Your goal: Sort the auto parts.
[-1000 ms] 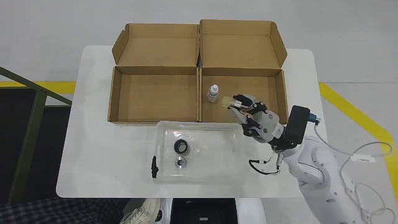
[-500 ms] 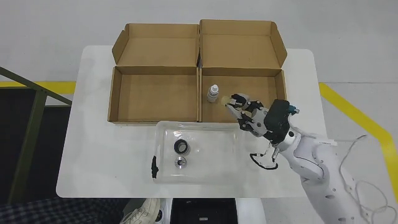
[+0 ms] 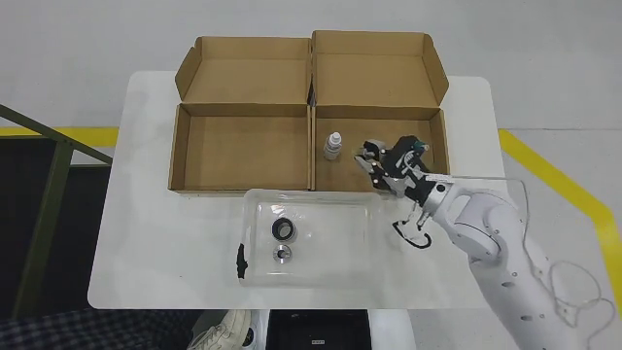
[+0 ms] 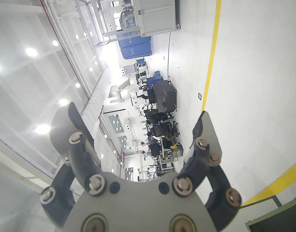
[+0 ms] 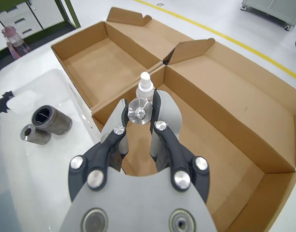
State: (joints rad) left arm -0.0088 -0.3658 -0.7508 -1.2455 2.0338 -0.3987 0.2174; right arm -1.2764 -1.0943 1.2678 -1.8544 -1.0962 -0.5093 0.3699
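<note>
My right gripper hangs over the front part of the right cardboard box, shut on a round silver metal part that sits between its fingers. A small white bottle stands upright in that box by its left wall, just beyond the held part. The left cardboard box lies open beside it. A clear plastic tray holds a dark cylindrical bushing and a smaller steel cylinder. My left gripper is open and faces the hall.
Both boxes have their lids folded back at the far side of the white table. A small black object lies at the tray's left front corner. A green shelf frame stands off the table's left side.
My right arm's wrist has swung toward the far side and over the right box; the gripper tip shifted slightly farther in, still holding the part.
</note>
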